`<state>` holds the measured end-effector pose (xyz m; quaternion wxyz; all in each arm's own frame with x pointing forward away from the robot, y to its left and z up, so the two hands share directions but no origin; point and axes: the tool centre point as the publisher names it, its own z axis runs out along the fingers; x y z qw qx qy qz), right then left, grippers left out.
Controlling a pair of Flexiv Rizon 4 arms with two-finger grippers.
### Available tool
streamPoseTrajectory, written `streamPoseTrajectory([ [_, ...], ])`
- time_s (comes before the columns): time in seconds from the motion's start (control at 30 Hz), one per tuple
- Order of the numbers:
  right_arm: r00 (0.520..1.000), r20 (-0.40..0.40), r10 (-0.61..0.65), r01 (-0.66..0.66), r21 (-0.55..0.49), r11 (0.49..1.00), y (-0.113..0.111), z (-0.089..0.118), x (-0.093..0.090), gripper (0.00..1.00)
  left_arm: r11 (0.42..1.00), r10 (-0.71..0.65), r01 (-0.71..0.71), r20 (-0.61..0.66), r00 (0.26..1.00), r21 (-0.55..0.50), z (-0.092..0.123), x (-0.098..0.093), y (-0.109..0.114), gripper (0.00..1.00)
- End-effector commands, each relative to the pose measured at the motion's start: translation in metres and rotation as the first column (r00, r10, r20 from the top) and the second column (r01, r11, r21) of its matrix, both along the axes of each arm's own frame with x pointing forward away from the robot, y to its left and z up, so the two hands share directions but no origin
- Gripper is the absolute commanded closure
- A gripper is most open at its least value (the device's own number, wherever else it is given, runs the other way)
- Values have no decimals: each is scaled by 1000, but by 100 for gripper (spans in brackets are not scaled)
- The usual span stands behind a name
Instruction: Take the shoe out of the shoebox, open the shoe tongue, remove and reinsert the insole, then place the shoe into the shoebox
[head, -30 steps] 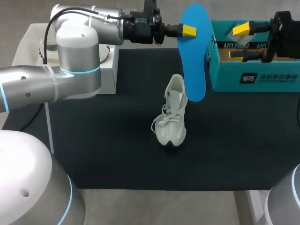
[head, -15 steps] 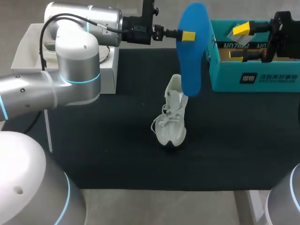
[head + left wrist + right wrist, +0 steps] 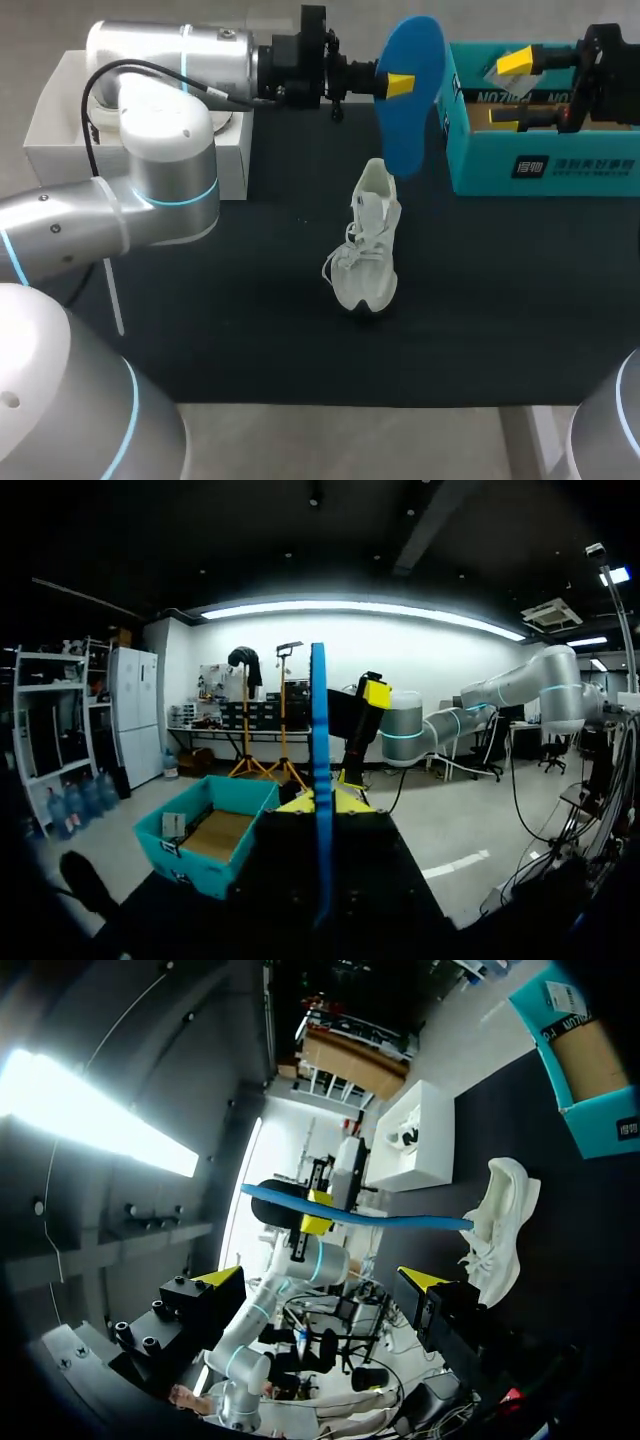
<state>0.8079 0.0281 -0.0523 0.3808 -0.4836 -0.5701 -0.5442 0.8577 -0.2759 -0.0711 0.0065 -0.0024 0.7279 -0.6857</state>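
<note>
- The left gripper (image 3: pixel 400 84) is clamped on the blue insole (image 3: pixel 408 135) — the insole hangs down from its fingers, in the air.
- The white shoe (image 3: pixel 368 250) stands on the table below this gripper, heel near the insole's lower end.
- The right gripper (image 3: pixel 512 90) is spread wide and holds nothing — the teal shoebox (image 3: pixel 540 168) lies under it.

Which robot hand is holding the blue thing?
The left gripper, the one reaching in from the left, pinches the blue insole up in the air. The right gripper is open by the teal shoebox and holds nothing.
</note>
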Motion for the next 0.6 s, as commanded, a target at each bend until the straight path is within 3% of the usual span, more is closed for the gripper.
streamPoseTrajectory([
  [0.03, 1000, 0, -1, 1, -1, 1000, 2, -1, 1, 0, 968, -51, 187, 603, 796, -165, -8, 3, 2, 100],
  [0.13, 1000, 0, -1, 1, -1, 1000, 2, -1, 1, 0, 956, -93, 257, 686, 722, -141, -7, 6, 3, 100],
  [0.4, 1000, 0, -1, 1, -1, 1000, 2, -1, 1, 0, 937, -171, 350, 896, 409, 19, -4, 14, 4, 100],
  [0.43, 1000, 0, -1, 1, -1, 1000, 2, -1, 1, 0, 943, -173, 332, 904, 391, 37, -4, 15, 4, 100],
  [0.5, 1000, 0, -1, 1, -1, 1000, 2, -1, 1, 0, 965, -188, 250, 882, 432, 83, -2, 16, 5, 100],
  [0.6, 1000, 0, -1, 1, -1, 1000, 2, -1, 1, 0, 965, -188, 250, 882, 432, 83, -2, 16, 5, 100],
])
